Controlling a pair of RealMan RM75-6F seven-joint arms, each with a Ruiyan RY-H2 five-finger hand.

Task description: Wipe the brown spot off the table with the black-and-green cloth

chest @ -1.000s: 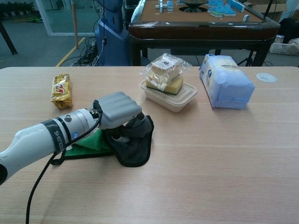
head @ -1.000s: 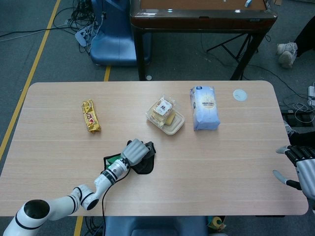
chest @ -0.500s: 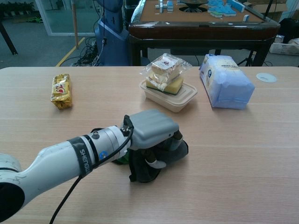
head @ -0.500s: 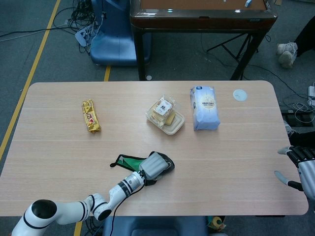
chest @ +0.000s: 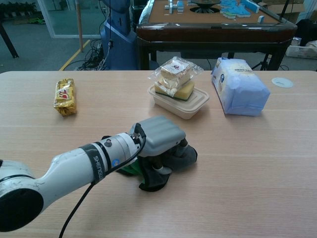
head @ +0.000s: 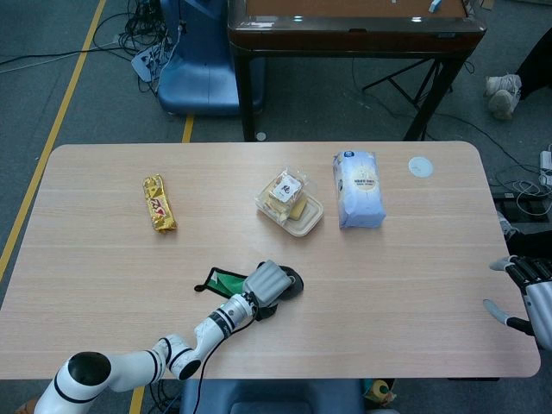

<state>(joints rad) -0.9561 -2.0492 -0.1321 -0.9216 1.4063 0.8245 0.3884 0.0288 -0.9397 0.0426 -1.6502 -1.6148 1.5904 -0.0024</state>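
The black-and-green cloth (head: 226, 283) (chest: 173, 164) lies bunched on the table a little left of centre, near the front edge. My left hand (head: 266, 285) (chest: 157, 138) presses down on its black part, fingers curled over it. A strip of green shows at the cloth's left side. No brown spot is visible; the cloth and hand cover that patch of table. My right hand (head: 528, 293) hangs at the table's right edge, fingers spread and holding nothing; the chest view does not show it.
A gold snack bar (head: 158, 203) (chest: 65, 96) lies at the left. A takeaway box with a wrapped sandwich (head: 289, 205) (chest: 177, 88) and a blue-white packet (head: 357, 189) (chest: 238, 86) stand behind the cloth. A white disc (head: 420, 166) lies at the far right.
My left hand dragged the cloth right and toward the front edge, bunching it up, then eased back slightly to the left. My right hand stayed put.
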